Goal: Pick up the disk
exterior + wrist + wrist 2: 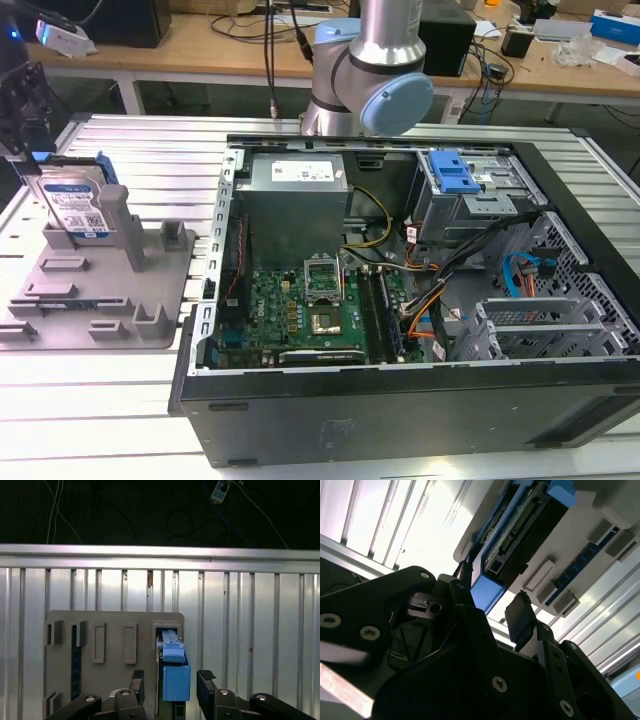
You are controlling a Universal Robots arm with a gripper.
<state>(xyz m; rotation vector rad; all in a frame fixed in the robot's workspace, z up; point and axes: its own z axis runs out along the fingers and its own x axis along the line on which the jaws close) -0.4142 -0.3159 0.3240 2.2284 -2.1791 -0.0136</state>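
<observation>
On tray (100, 312) | exterior view: disk (75, 205) upright, label showing | first wrist view: tool (171, 678) wide, astride

In the first wrist view the disk (175, 677) shows edge-on, so its broad faces are out of sight. Its near end runs out of view between the fingers of the gripper (172, 679), whose body the bottom edge cuts off. The same edge crops the grey tray (115, 630). In the second wrist view the disk's far end runs off the top edge. In the exterior view the arm (375, 60) is cut by the top edge and the gripper by the exterior view's left edge. A tray post hides the disk's lower corner, and the label print is too small to tell. The computer case (400, 410) runs past the right edge.
</observation>
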